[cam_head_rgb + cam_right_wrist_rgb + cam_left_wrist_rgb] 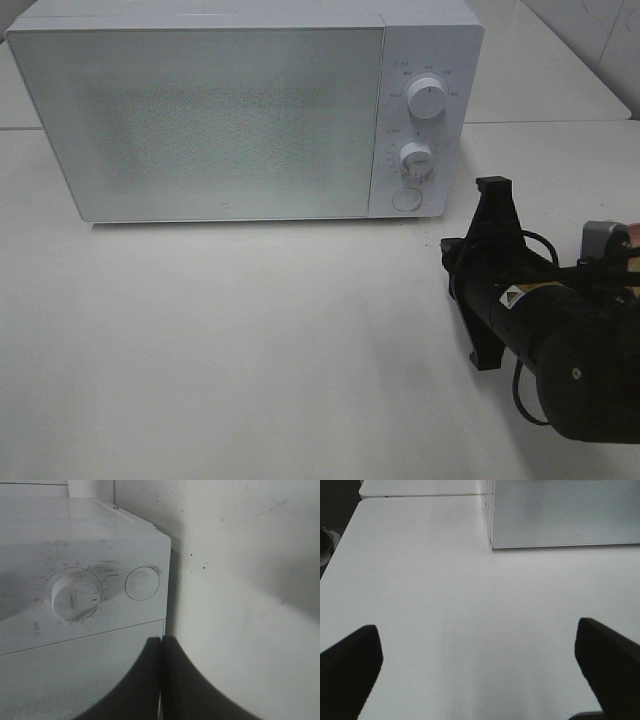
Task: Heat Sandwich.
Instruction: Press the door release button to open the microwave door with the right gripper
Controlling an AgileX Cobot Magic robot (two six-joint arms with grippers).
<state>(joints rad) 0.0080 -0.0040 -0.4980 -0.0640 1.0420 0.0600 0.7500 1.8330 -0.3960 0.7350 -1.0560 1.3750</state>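
The white microwave stands at the back of the table with its door shut. The sandwich's pink plate is partly in view at the right edge, behind my right gripper. My right gripper is shut and empty, turned on its side, just right of the microwave's front lower corner. In the right wrist view its closed fingertips point at the control panel, below the round button and the lower dial. My left gripper is open and empty over bare table, left of the microwave; it is out of the exterior high view.
The microwave panel carries an upper dial, a lower dial and a round button. The white table spreads in front. A second table surface lies behind at the right.
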